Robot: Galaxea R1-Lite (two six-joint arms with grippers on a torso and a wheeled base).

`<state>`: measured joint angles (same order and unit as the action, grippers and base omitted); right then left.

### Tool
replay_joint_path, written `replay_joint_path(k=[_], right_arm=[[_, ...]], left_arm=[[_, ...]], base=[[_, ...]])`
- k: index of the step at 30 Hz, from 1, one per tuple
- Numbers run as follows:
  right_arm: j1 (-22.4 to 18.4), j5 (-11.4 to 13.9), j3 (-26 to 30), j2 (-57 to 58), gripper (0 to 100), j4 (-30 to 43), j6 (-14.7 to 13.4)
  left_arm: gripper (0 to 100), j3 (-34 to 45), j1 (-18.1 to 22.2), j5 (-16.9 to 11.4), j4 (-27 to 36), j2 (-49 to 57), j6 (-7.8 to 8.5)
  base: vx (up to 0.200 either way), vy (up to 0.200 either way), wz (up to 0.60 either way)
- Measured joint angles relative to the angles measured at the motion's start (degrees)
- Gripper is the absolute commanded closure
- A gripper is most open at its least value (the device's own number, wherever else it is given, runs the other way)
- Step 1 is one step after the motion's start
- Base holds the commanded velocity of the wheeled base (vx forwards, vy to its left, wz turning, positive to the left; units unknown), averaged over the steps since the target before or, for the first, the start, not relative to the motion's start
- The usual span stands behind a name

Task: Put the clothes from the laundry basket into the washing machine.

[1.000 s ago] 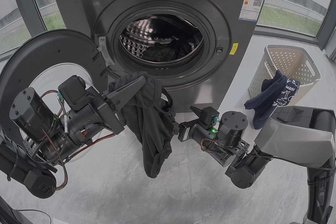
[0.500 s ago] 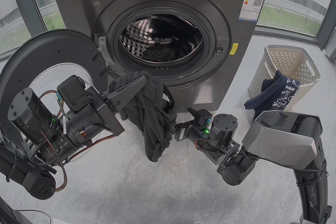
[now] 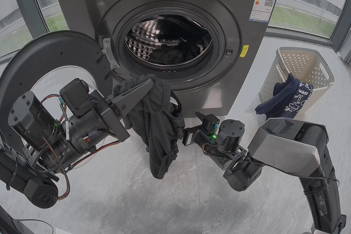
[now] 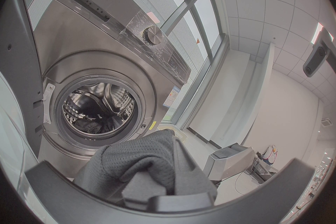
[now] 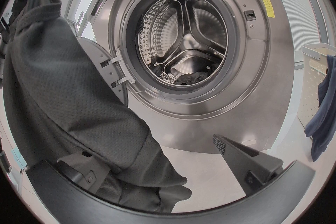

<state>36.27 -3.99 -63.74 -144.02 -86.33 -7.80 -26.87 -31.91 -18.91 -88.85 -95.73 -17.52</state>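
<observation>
Before washing machine (image 3: 234,0), left tool (image 3: 147,85) grips dark garment (image 3: 157,128); right tool (image 5: 147,151) spread alongside.

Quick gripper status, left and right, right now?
Left gripper: closed, holding the dark grey garment.
Right gripper: open; the garment hangs against it, not clamped.

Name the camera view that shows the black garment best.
The head view: there the black garment hangs at full length from the left gripper, in front of the washing machine. The left wrist view has just its bunched top at the gripper. The right wrist view has one side up close, with the lower end hidden.
</observation>
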Motion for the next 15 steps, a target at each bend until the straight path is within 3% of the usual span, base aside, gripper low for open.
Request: replay_joint_path(k=[1, 15], right_arm=[[0.15, 0.02, -0.23, -0.22, 100, -0.02, 0.11], [-0.09, 0.11, -0.32, 0.77, 100, -1.00, 0.30]], left_arm=[[100, 0.00, 0.00, 0.02, 0.00, 0.00, -0.05], [100, 0.06, 0.48, 0.16, 0.00, -0.05, -0.13]], base=[[0.000, 0.000, 0.00], [0.000, 0.000, 0.00]])
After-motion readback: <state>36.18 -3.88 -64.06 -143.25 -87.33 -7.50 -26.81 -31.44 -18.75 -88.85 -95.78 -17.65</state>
